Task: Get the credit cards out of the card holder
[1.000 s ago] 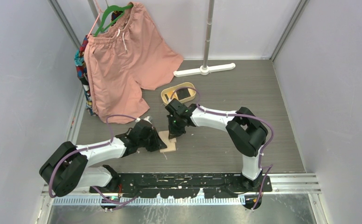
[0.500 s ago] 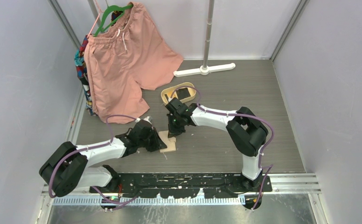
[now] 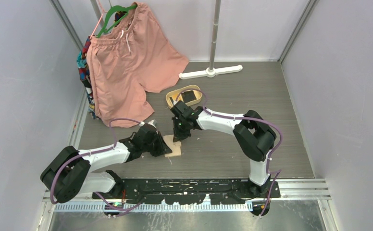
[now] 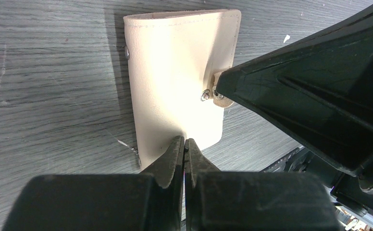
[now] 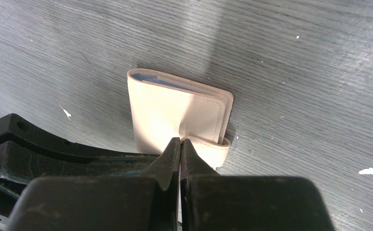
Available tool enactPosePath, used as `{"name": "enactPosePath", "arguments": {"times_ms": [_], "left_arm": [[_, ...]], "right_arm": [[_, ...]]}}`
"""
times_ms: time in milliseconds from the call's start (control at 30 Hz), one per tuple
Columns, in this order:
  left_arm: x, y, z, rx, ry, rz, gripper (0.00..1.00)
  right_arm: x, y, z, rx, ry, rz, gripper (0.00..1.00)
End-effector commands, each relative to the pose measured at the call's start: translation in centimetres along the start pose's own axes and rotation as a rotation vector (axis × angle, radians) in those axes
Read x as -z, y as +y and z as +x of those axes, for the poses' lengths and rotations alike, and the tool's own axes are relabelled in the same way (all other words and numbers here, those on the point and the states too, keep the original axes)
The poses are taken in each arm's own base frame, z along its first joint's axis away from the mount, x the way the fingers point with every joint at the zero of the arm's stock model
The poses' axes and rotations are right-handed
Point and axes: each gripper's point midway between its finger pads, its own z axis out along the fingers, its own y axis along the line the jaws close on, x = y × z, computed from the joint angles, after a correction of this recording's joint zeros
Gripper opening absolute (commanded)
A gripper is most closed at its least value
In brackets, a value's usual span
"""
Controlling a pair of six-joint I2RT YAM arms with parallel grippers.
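Card holder (small, beige, leather-like, folding) nipped at two edges

Holder lies flat and folded shut on the grey wood-grain table, toward the front edge and between the two arms.

Left gripper: jaws pressed together, nipping the holder's near edge. The leather puckers slightly at the tips.

Right gripper: jaws likewise pressed together, pinching the snap tab on the opposite side, just beside a small metal stud.

A sliver of blue shows at the holder's open edge. Lining or card, cannot tell.

Oval tan tray sits farther back, well apart from the holder, with a flat black object lying inside it.

Pink shorts on a green hanger hang at back left. White T-shaped stand base lies behind the tray.
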Motion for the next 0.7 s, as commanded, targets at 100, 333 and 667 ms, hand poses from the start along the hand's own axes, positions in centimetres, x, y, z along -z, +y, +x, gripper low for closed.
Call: {"name": "enactPosePath", "arguments": {"times_ms": [100, 333, 667], "left_arm": [[-0.3, 1.0, 0.5, -0.011, 0.01, -0.028, 0.01], [-0.4, 1.1, 0.5, -0.01, 0.012, -0.031, 0.01], [-0.6, 1.1, 0.5, -0.009, 0.013, -0.033, 0.01]], "right_arm": [[0.3, -0.2, -1.3, 0.03, -0.055, 0.025, 0.01], [-0.1, -0.4, -1.1, 0.038, -0.057, 0.039, 0.01], [-0.4, 0.2, -0.2, 0.068, -0.038, 0.026, 0.01]]}}
